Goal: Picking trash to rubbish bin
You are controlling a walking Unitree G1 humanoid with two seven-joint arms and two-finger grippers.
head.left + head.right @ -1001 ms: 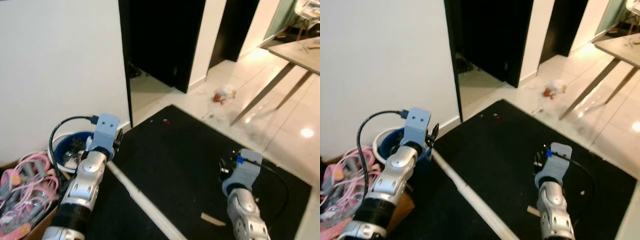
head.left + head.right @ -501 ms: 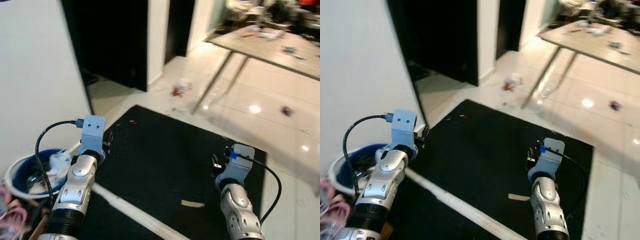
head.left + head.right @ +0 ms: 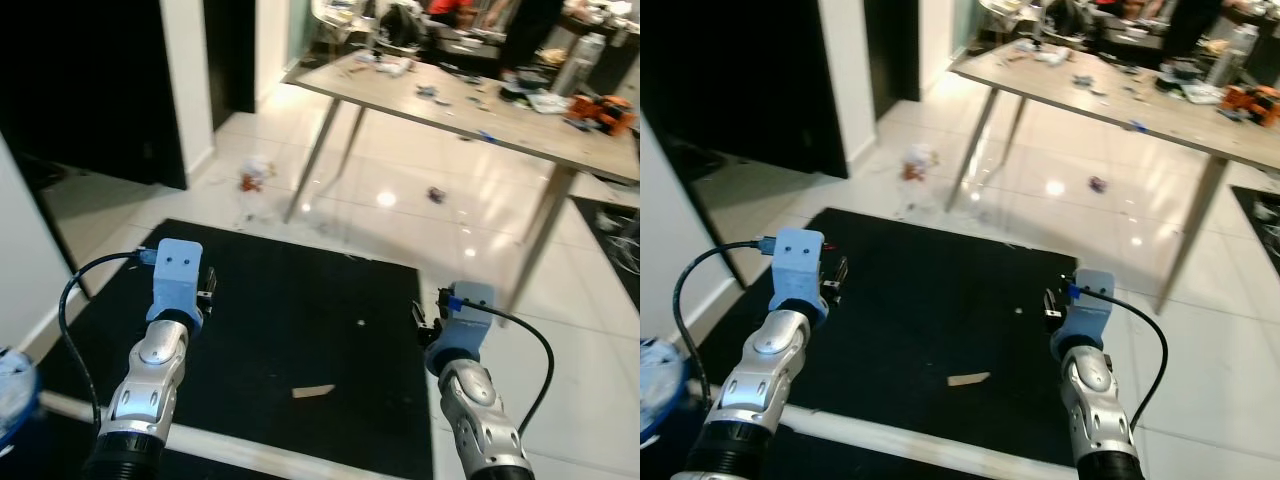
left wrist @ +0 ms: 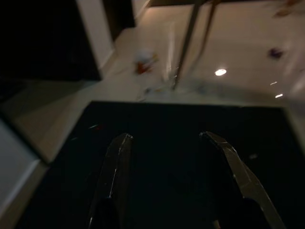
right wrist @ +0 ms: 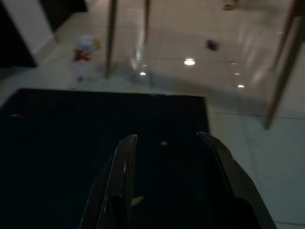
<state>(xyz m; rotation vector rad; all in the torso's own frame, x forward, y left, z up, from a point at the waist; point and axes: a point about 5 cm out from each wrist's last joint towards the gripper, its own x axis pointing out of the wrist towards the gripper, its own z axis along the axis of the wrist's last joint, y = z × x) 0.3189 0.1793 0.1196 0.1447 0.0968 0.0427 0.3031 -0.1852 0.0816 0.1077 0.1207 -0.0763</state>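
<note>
Black matting [image 3: 300,320] lies under both our grippers, with glossy white floor tiles [image 3: 400,215] beyond it. Our left gripper [image 4: 167,143] hangs above the mat with its jaws spread apart and nothing between them; our right gripper [image 5: 167,140] hangs above the mat's far side, jaws likewise parted and holding nothing. A flat pale scrap [image 3: 313,391] lies on the mat between the two grippers, nearer to us than the jaws. Well ahead of the left jaws, a crumpled white-and-red piece of trash [image 3: 252,176] sits on the tiles beside a leg of the counter [image 3: 470,100]. A smaller dark purple bit [image 3: 435,195] lies under that counter, well ahead of the right jaws. Blue bin rim [image 3: 14,395] shows beside our left arm.
</note>
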